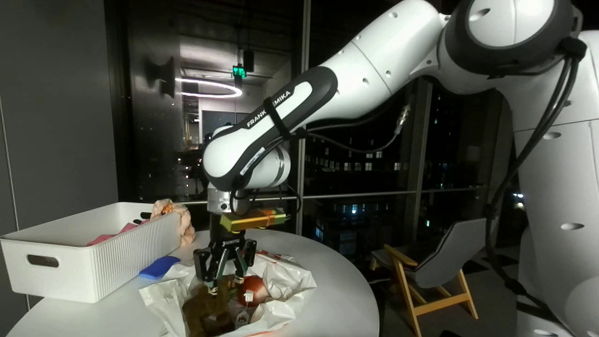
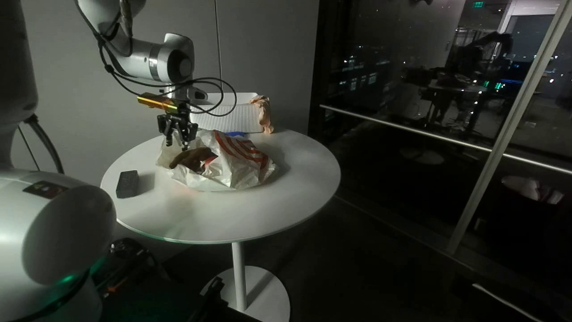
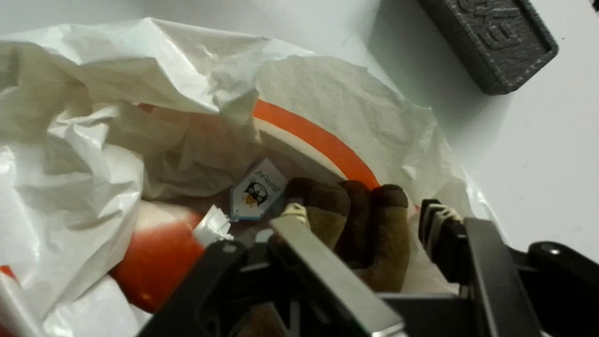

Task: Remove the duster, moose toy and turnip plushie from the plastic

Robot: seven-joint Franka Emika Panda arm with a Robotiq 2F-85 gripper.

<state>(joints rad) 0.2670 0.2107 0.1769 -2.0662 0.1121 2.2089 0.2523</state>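
In an exterior view our arm [image 1: 383,54] reaches in from the right, its forearm [image 1: 252,135] slanting down to the left as far as the wrist [image 1: 266,172], where we are bent so that the gripper [image 1: 225,283] hangs pointing straight down. In an exterior view a large rounded white housing [image 2: 67,237] of ours fills the near left, and our gripper sits farther back. In the wrist view we hold the two fingers [image 3: 491,262] well apart, one left and one right, with pale bands round their fingertips [image 3: 295,213].
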